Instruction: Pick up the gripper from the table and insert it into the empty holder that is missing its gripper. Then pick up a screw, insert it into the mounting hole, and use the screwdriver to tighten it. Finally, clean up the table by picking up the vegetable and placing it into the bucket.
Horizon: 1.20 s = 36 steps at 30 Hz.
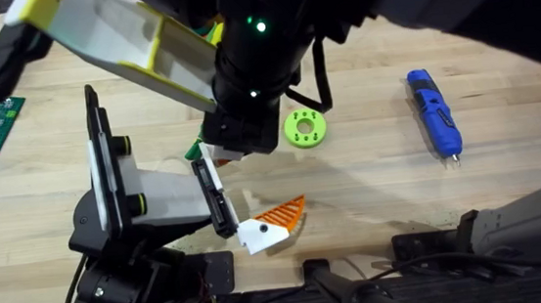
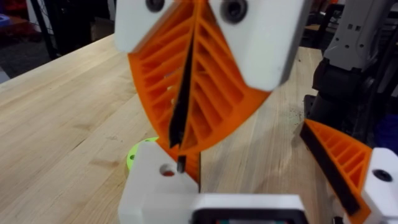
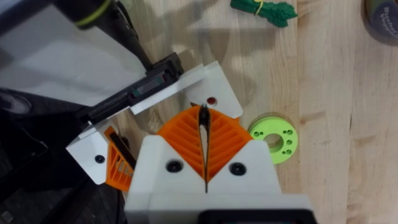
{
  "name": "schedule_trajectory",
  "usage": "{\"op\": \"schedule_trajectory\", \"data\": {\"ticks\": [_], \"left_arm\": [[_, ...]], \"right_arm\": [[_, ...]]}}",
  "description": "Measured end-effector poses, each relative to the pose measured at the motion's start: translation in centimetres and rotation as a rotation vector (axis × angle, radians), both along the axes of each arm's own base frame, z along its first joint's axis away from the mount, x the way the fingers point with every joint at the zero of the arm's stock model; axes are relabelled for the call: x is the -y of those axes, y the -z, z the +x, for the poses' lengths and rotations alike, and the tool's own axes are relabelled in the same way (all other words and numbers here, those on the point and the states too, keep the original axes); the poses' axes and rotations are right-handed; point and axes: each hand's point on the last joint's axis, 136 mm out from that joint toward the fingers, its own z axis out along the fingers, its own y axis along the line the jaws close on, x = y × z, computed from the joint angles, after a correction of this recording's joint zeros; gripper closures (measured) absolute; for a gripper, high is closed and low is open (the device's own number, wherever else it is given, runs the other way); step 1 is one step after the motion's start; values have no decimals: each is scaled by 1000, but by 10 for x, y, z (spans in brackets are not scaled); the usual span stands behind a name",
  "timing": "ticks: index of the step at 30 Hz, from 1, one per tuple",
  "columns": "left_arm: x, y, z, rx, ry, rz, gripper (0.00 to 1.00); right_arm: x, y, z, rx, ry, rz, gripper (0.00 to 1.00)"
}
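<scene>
At the worktop's (image 1: pixel 372 192) near edge the spare finger (image 1: pixel 278 219) sits seated on the holder (image 1: pixel 157 196). The right gripper (image 3: pixel 204 134), pinched on a screw, hovers at the mounting hole (image 3: pixel 212 100); left gripper: cannot tell. Tightening waits; the screwdriver (image 1: pixel 435 111) lies toward the right edge, vegetable (image 3: pixel 263 10) unbinned.

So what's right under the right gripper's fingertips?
The white holder, with its round mounting hole showing red inside. The thin dark screw pinched between the right gripper's pads points down at that hole. The holder hides the table beneath it.
</scene>
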Motion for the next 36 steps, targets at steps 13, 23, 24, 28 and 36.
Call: {"op": "schedule_trajectory", "data": {"ticks": [13,23,24,28,36], "left_arm": [[0,0,0,-7,0,-3,15],[0,0,0,-6,0,-3,15],[0,0,0,-6,0,-3,15],[0,0,0,-6,0,-3,15],[0,0,0,-6,0,-2,15]], "right_arm": [[1,0,0,2,-7,-2,990],[7,-7,-4,3,-20,-10,989],[7,-9,-4,4,-24,-10,989],[5,-14,-3,14,-29,4,989],[0,-18,0,31,-34,29,989]]}}
